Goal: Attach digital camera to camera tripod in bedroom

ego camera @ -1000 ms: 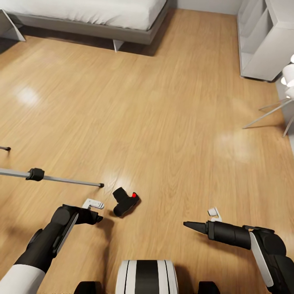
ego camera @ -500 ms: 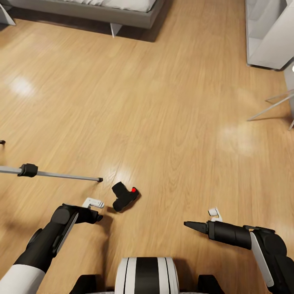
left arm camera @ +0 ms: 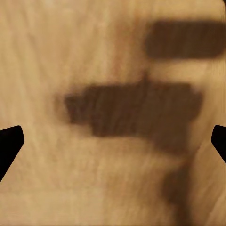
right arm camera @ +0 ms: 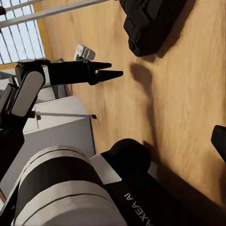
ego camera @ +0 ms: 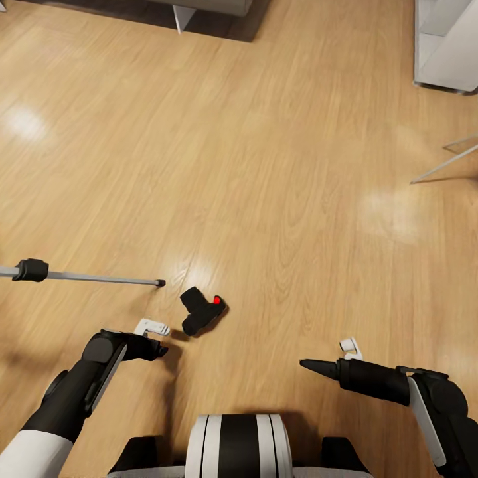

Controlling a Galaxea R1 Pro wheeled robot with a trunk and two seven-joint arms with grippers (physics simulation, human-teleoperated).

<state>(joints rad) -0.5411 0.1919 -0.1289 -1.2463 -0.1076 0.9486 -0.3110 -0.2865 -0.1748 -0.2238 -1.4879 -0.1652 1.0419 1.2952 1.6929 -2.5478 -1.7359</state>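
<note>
The digital camera (ego camera: 201, 311) lies on the wood floor, black with a red button, just ahead of my left gripper (ego camera: 158, 348). That gripper is open, its fingertips (left arm camera: 9, 143) wide apart over bare floor and shadow. A silver leg of the camera tripod (ego camera: 93, 277) with a black joint slopes up from the floor to the left, its foot ending near the digital camera. My right gripper (ego camera: 311, 364) hovers low to the right, open and holding nothing. The right wrist view shows the digital camera (right arm camera: 150, 23), the camera tripod leg (right arm camera: 56, 9) and my left gripper (right arm camera: 107, 71).
A bed leg (ego camera: 179, 9) shows at the top edge, a white cube shelf (ego camera: 448, 46) at the top right, and thin metal legs (ego camera: 441, 162) at the right edge. My own base (ego camera: 238, 443) is at the bottom. Wide plank floor lies ahead.
The whole head view has shifted, so the bed has slid out at the top. The digital camera and the tripod leg are as before; both arms keep their pose.
</note>
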